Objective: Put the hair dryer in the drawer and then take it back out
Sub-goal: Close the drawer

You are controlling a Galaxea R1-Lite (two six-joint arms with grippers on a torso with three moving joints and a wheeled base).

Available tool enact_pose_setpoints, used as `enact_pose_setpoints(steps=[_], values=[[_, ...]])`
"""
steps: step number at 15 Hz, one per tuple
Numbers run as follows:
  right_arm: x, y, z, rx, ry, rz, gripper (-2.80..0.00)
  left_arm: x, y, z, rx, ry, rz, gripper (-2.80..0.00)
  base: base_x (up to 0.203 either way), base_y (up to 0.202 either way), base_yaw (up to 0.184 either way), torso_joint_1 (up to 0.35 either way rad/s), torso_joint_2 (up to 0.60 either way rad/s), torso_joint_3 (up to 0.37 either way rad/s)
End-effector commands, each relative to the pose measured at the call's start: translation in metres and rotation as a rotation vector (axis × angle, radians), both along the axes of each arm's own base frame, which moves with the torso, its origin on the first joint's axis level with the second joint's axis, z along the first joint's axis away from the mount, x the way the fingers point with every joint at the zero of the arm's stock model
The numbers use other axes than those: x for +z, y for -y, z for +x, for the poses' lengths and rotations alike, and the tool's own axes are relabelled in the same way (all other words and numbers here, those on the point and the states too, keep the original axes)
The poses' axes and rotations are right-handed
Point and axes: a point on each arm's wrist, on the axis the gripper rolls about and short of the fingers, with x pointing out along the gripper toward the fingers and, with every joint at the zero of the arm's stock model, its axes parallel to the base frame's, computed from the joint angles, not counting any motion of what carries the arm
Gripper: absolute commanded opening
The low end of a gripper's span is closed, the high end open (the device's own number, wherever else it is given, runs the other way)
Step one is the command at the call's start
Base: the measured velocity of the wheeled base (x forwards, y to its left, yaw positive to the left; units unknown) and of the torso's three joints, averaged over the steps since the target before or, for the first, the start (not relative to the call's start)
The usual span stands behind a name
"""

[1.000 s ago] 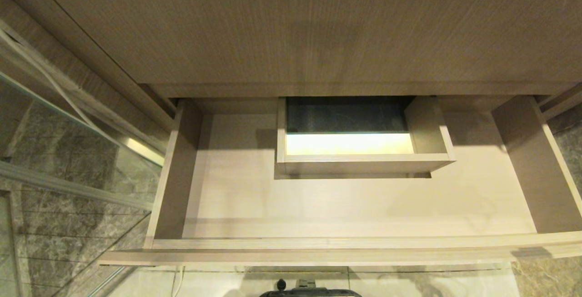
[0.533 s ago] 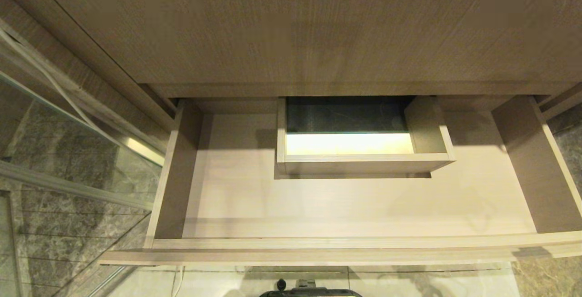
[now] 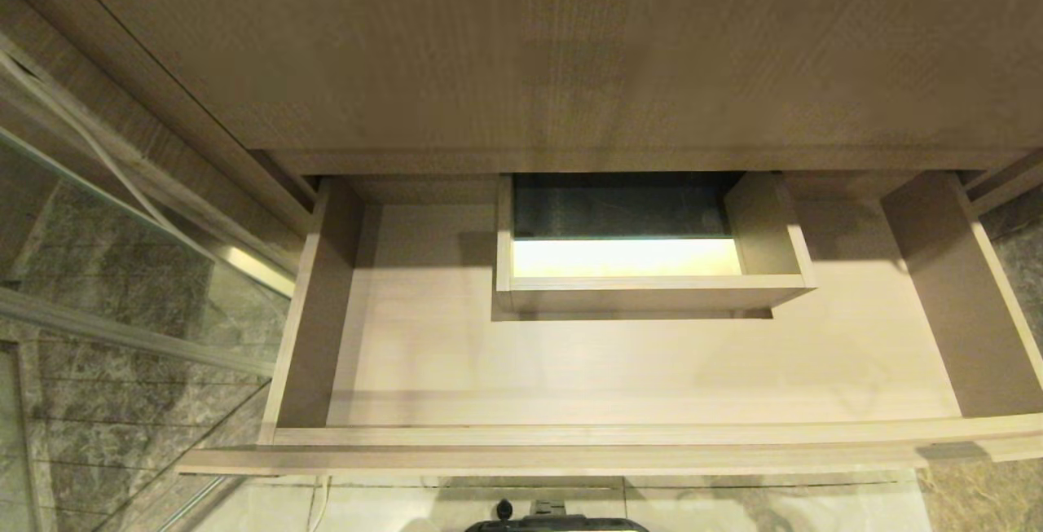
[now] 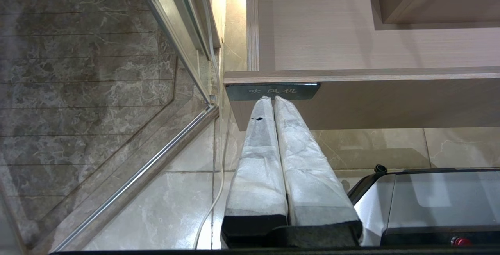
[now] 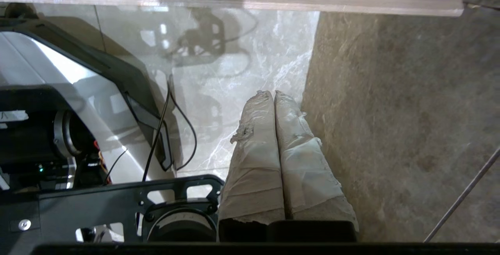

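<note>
The drawer stands pulled out in the head view, pale beige wood grain, with a boxed cut-out at its middle back; nothing lies on its floor. The hair dryer is out of view. My left gripper is shut with nothing between its white-wrapped fingers; it hangs low below the drawer front, its tips in line with a dark label plate. My right gripper is shut and empty too, low over the floor beside my base. Neither arm shows in the head view.
A glass shower partition with a metal rail stands to the left of the drawer. The cabinet top overhangs the back. My black and white base sits below the drawer front, cables beside it. A brown marble wall is on the right.
</note>
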Motion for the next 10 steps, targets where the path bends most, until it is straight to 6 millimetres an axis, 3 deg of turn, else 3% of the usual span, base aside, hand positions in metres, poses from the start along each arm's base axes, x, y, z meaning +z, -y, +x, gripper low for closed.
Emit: enact_pose_setpoints(steps=[1, 5, 10], values=[[-0.001, 0.000, 0.000, 0.003, -0.007, 0.002, -2.80, 0.000, 0.000, 0.000, 0.000, 0.000, 0.000, -2.80, 0.000, 0.000, 0.000, 0.000, 0.00, 0.000], [-0.016, 0.003, 0.005, -0.001, -0.081, 0.044, -2.80, 0.000, 0.000, 0.000, 0.000, 0.000, 0.000, -2.80, 0.000, 0.000, 0.000, 0.000, 0.00, 0.000], [-0.034, 0.024, 0.037, -0.049, -0.253, 0.082, -2.80, 0.000, 0.000, 0.000, 0.000, 0.000, 0.000, -2.80, 0.000, 0.000, 0.000, 0.000, 0.00, 0.000]])
